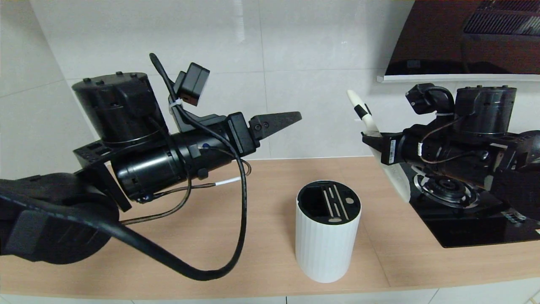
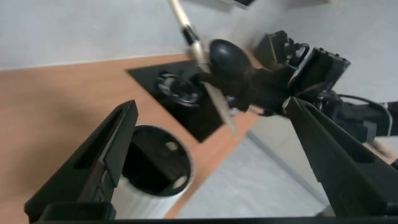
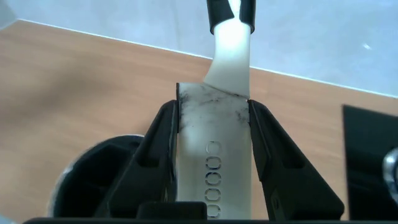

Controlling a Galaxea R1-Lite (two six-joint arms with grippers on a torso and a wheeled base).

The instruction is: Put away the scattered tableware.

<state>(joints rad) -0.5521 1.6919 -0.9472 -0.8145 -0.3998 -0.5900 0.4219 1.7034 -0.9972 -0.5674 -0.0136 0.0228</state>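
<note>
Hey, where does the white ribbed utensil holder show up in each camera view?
Head view: the holder stands on the counter between the arms, left of the black stove.
Left wrist view: the holder sits beside one finger of the left gripper.
Right wrist view: its dark rim peeks out beside the right gripper holding the knife.
Shared landmark: the black stove.
</note>
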